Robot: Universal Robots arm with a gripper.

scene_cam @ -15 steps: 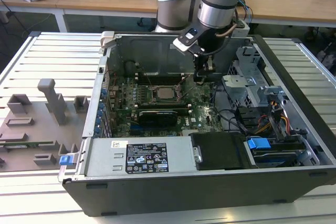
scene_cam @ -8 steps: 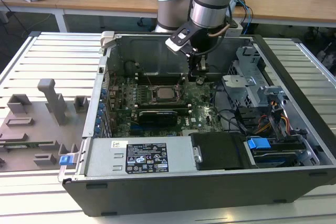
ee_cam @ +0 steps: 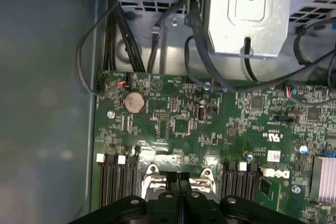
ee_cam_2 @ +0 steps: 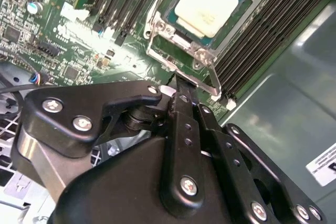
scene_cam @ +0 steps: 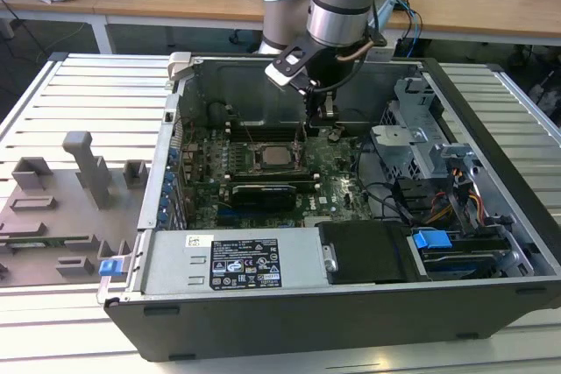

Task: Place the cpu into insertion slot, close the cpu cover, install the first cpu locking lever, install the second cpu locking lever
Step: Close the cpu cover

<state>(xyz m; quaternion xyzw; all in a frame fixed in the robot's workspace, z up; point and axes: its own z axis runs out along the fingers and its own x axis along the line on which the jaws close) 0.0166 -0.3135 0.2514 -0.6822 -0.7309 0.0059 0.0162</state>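
Just ahead of the hand (ee_cam_2: 180, 85), whose black fingers are pressed together with their tips at the edge of the raised cpu cover, the cpu (ee_cam_2: 207, 1) lies flat in the insertion slot (ee_cam_2: 237, 2). Its top is a dull, pale-silver square with rounded corners, and the grey metal cpu cover (ee_cam_2: 157, 29) stands open beside it. Whether the fingers pinch the cover, I cannot tell.
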